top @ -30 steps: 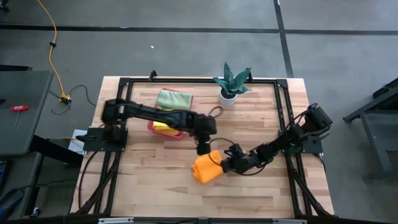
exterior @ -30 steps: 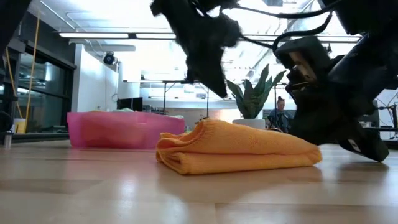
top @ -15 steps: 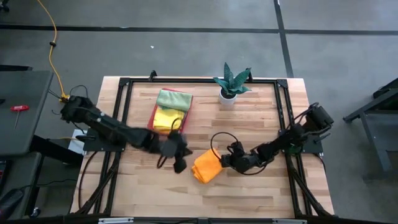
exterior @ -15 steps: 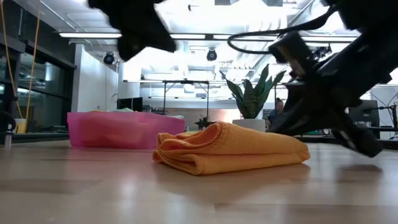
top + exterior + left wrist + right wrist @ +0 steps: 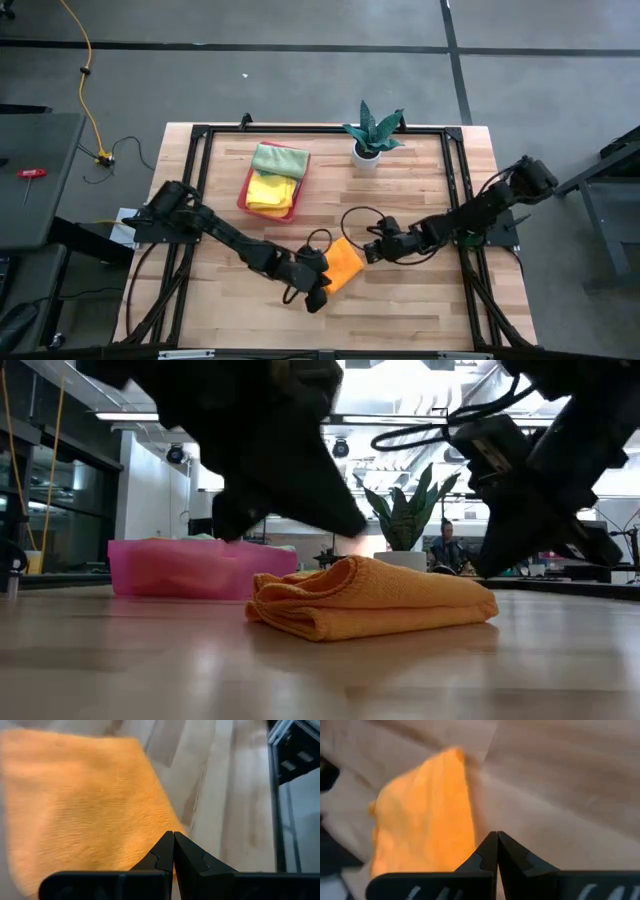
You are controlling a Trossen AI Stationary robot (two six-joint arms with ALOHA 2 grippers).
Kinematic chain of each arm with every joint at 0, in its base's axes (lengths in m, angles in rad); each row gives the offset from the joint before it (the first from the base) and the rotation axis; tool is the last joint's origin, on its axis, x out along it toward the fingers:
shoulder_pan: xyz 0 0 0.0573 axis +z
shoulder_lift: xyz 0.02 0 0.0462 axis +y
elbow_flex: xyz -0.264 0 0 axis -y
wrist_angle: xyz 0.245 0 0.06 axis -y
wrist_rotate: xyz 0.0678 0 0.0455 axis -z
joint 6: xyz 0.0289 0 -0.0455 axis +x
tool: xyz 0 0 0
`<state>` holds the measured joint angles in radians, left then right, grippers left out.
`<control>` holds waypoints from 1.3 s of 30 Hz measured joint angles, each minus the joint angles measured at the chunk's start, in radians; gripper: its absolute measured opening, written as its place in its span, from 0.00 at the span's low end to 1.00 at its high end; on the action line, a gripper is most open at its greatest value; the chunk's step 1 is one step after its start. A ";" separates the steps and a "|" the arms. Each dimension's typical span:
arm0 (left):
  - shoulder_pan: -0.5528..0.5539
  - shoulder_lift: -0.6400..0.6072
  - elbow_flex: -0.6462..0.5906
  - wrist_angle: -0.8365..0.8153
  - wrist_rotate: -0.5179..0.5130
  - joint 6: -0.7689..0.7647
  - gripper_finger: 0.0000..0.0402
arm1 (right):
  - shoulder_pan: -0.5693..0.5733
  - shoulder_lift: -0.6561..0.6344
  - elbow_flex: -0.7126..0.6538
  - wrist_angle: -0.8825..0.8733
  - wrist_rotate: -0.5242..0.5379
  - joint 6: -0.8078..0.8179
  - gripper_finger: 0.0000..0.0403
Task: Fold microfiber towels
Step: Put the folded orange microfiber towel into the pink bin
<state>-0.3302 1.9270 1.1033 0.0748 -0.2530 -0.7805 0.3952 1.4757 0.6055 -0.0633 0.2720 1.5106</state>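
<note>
Pale wood-plank worktop (image 5: 420, 190), black-framed at the edges, open boards toward 6 o'clock. Rigid pink tray (image 5: 290, 213) at 11 o'clock, stacked with soft light green towel (image 5: 280, 158) and yellow towel (image 5: 268, 190). Nubbly orange towel (image 5: 345, 262), folded into a plump pad, near centre. Left claw (image 5: 318, 296) at its 7 o'clock edge, fingers pressed together; right claw (image 5: 370, 250) just beside its 3 o'clock edge, likewise closed, empty.

Two dark arms, matte black throughout.
Left arm (image 5: 215, 232) and right arm (image 5: 470, 212): slim jointed segments, loose black cable loops near the wrists; fingers (image 5: 159, 856) black, tapering to pointed, notched tips.
</note>
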 joint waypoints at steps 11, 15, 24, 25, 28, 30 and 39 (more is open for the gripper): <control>0.060 0.058 0.041 -0.254 0.039 0.090 0.00 | -0.006 0.170 0.020 0.164 -0.091 -0.011 0.00; 0.113 0.031 0.038 -0.363 0.028 0.237 0.00 | 0.025 0.236 0.045 0.245 -0.061 0.032 0.00; 0.186 -0.026 0.040 -0.488 0.047 0.465 0.00 | 0.069 0.274 0.108 0.265 -0.038 0.047 0.00; 0.186 -0.029 0.040 -0.498 0.055 0.489 0.00 | 0.070 0.271 0.109 0.269 -0.036 0.038 0.00; 0.174 -0.044 0.037 -0.537 0.074 0.550 0.00 | 0.076 0.251 0.108 0.251 -0.032 0.023 0.00; 0.166 -0.055 0.037 -0.572 0.071 0.556 0.00 | 0.078 0.241 0.107 0.260 -0.033 0.006 0.00; 0.139 -0.234 0.037 -0.667 -0.015 0.521 0.00 | 0.069 0.046 0.081 0.096 -0.003 -0.104 0.00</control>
<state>-0.1910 1.6928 1.1401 -0.5921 -0.2680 -0.2591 0.4641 1.5217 0.6865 0.0332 0.2690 1.4069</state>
